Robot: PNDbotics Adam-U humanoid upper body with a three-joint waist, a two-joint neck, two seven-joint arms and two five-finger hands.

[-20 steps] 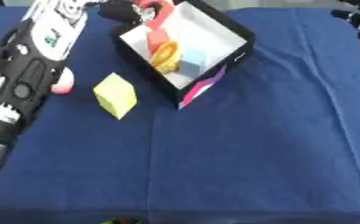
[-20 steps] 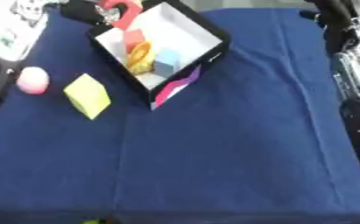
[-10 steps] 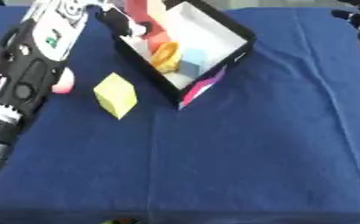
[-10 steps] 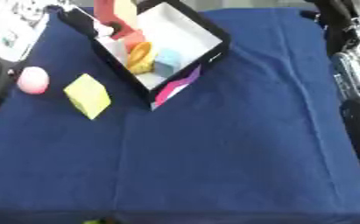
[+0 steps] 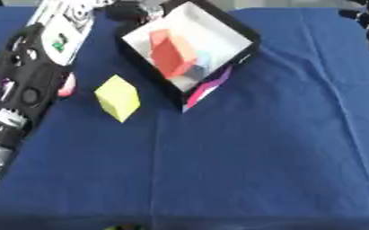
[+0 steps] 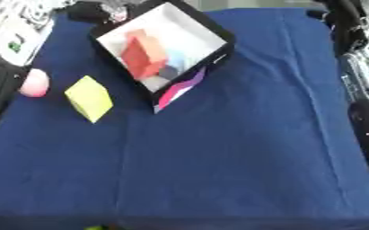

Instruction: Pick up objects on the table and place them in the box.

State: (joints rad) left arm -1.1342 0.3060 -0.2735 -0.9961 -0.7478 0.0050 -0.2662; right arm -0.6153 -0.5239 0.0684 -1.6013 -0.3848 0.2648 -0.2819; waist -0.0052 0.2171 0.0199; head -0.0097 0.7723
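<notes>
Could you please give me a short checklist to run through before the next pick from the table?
1. Red block lies inside the box: ok.
2. Yellow block on the blue cloth, nothing on it: ok.
3. Pink object visible beside the left arm: ok in the right eye view, mostly hidden in the left.
4. Left hand clear of the box: cannot tell.
5. Right hand free: ok.

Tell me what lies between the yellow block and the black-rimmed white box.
Only bare blue tablecloth: the yellow block and the black-rimmed white box sit apart with nothing between, clearest in the right eye view.
</notes>
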